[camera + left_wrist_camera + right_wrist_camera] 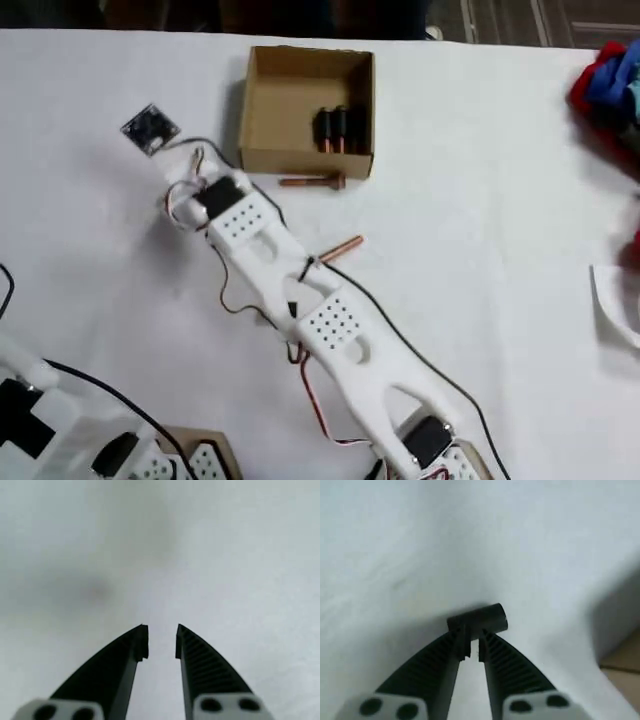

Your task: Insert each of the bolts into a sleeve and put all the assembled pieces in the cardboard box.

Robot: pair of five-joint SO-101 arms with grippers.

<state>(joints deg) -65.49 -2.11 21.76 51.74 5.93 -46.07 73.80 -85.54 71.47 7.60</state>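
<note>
Sleeve (477,618), black, lies on the white worktop (480,250) crosswise against the tips of the right tool (471,645), whose jaws are drawn to a thin slit. That arm stretches from 5 o'clock toward 10 o'clock and covers the sleeve from above. One bolt (312,182) lies just at 6 o'clock of the cardboard box (262,110), axis 9-to-3; another (345,246) points toward 2 o'clock, its lower end under the arm, while the left tool (161,642) is narrowly open and empty.
</note>
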